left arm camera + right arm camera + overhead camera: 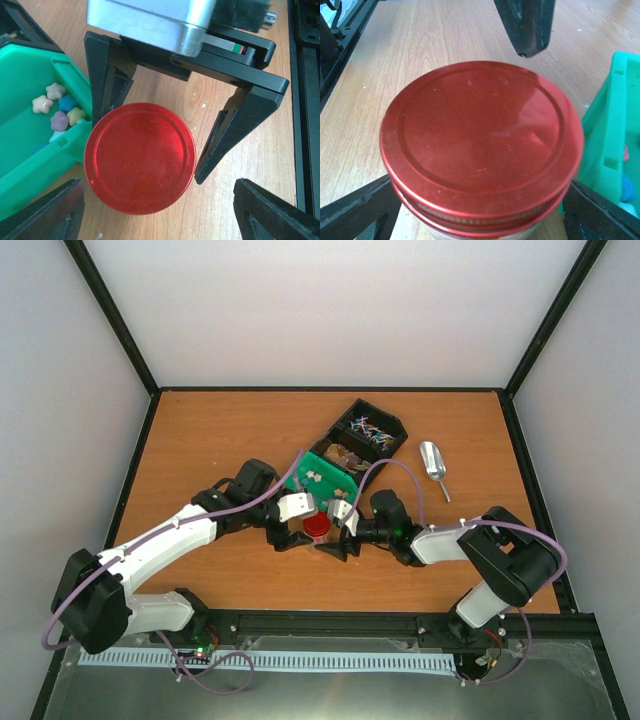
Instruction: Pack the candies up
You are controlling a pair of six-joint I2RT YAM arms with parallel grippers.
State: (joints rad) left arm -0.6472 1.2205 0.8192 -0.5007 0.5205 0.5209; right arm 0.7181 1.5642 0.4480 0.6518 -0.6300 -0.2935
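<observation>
A jar with a red metal lid [317, 528] stands on the wooden table next to a green bin [335, 462]. Pastel star-shaped candies [57, 107] lie in the bin; a few show in the right wrist view [627, 184]. My right gripper [480, 220] straddles the jar below the lid [480, 140], its fingers still open and closing; it also shows in the left wrist view [155, 130]. My left gripper [160, 215] is open wide above the lid [139, 157], with the lid nearer its left finger. One left finger [525, 25] shows beyond the jar.
A black divided tray [392, 420] with wrapped and brownish sweets sits behind the green bin. A metal scoop [433, 462] lies to its right. A black frame rail [340, 622] runs along the near table edge. Both arms crowd around the jar.
</observation>
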